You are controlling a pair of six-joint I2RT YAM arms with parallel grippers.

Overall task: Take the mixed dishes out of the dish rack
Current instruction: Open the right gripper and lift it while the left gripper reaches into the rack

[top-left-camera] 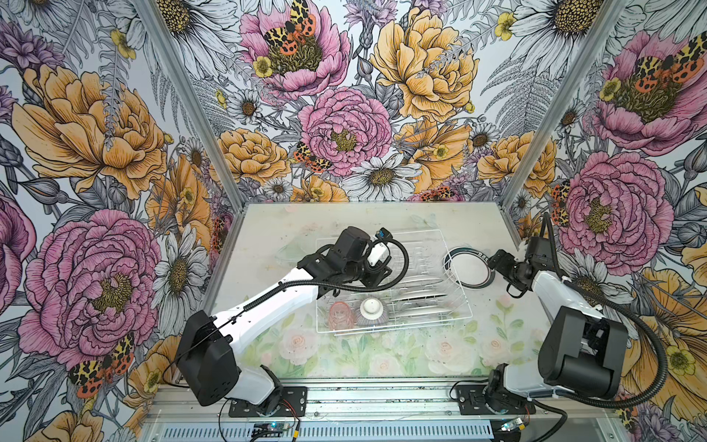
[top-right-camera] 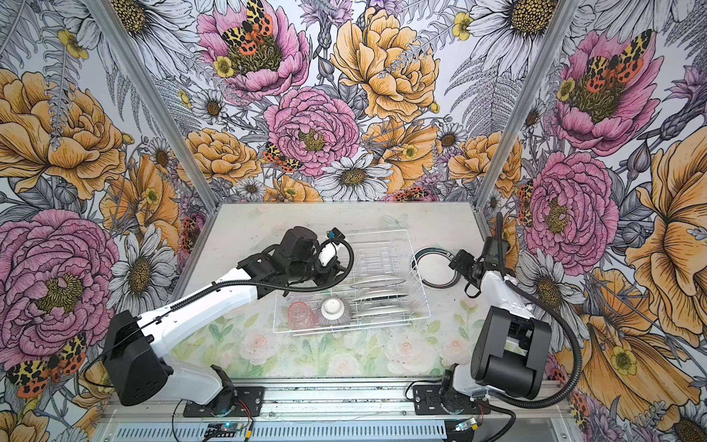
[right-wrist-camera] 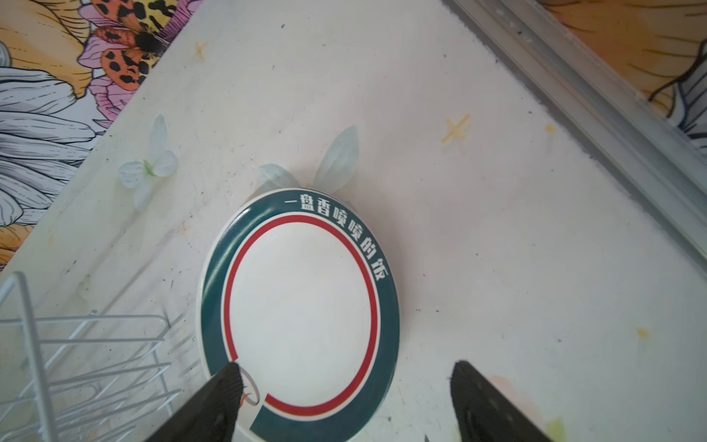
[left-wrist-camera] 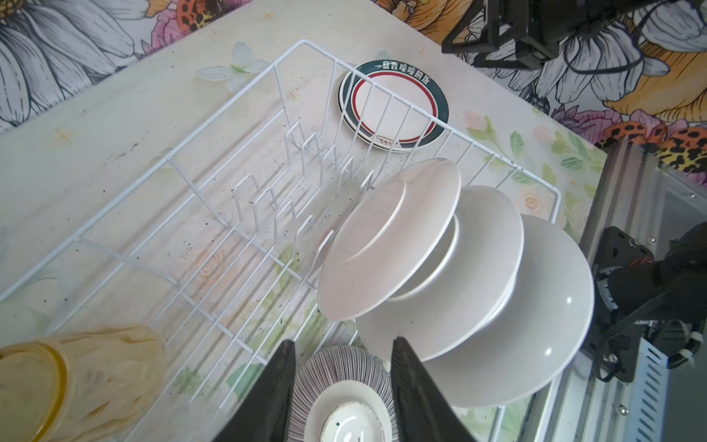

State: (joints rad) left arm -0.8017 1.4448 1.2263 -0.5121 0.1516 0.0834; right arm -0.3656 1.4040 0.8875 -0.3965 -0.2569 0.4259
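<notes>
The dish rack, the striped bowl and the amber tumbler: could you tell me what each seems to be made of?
The dish rack looks like thin metal wire, apparently white-coated: bent rods, smooth sheen. The striped bowl is probably glazed ceramic: glossy white foot, fine purple-grey lines. The amber tumbler is see-through plastic or glass, unclear which: wavy wall.

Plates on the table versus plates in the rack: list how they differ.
The table plates lie flat, stacked, face up, beside the rack; the rack plates stand on edge, leaning, inside it. The table plates show a green rim and red ring; the rack plates show plain white backs. Both sets are round.
</notes>
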